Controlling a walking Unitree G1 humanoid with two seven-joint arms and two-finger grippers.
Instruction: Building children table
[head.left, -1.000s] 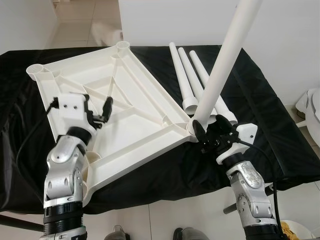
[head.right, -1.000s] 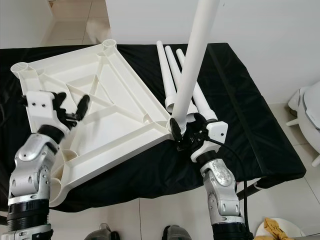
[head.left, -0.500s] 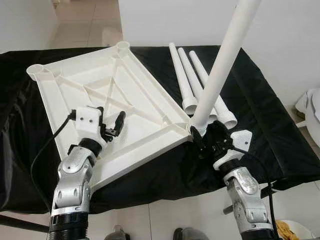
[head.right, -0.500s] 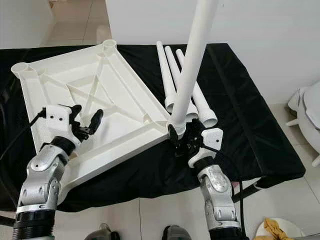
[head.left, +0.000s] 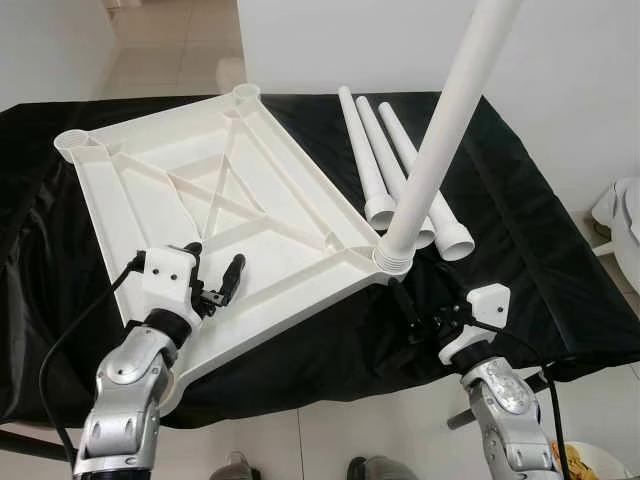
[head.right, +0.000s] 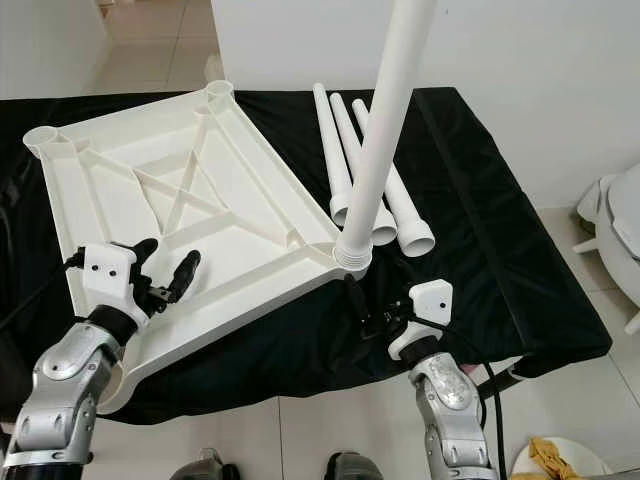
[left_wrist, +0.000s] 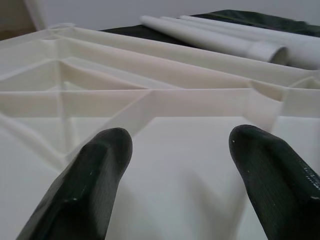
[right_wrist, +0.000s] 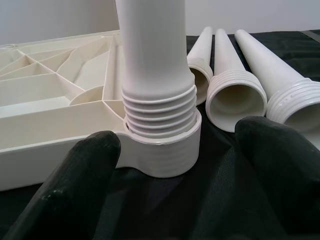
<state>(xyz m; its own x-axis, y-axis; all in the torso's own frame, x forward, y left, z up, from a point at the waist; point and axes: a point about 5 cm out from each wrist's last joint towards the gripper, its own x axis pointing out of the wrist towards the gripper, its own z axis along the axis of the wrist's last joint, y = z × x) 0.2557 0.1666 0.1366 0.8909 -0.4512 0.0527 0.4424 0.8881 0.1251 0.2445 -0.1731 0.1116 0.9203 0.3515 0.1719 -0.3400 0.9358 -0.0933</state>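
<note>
The white tabletop (head.left: 215, 215) lies upside down on the black cloth (head.left: 530, 230), and one leg (head.left: 440, 130) stands in the socket (head.left: 392, 262) at its near right corner, with nothing holding it. The right gripper (head.left: 408, 318) sits just near of that corner, fingers apart and empty; the left gripper (head.left: 214, 283) hovers over the near left part of the tabletop, fingers also apart and empty. The main risk, as I judge it, is that the leg is not screwed fully home: several turns of thread are bare above the socket, so a knock from either arm or a shift of the tabletop could tip the tall leg or pull it askew. Three more legs (head.left: 385, 160) lie side by side on the cloth just to the right of the tabletop, threaded ends toward the robot, and a careless sweep might roll them toward the table's edge. The right wrist view shows the bare thread (right_wrist: 159, 107) and the socket's collar up close, which the head views leave too small to judge; the head views show the leg's slant. The left wrist view gives the ribs (left_wrist: 150, 95) under the tabletop.
</note>
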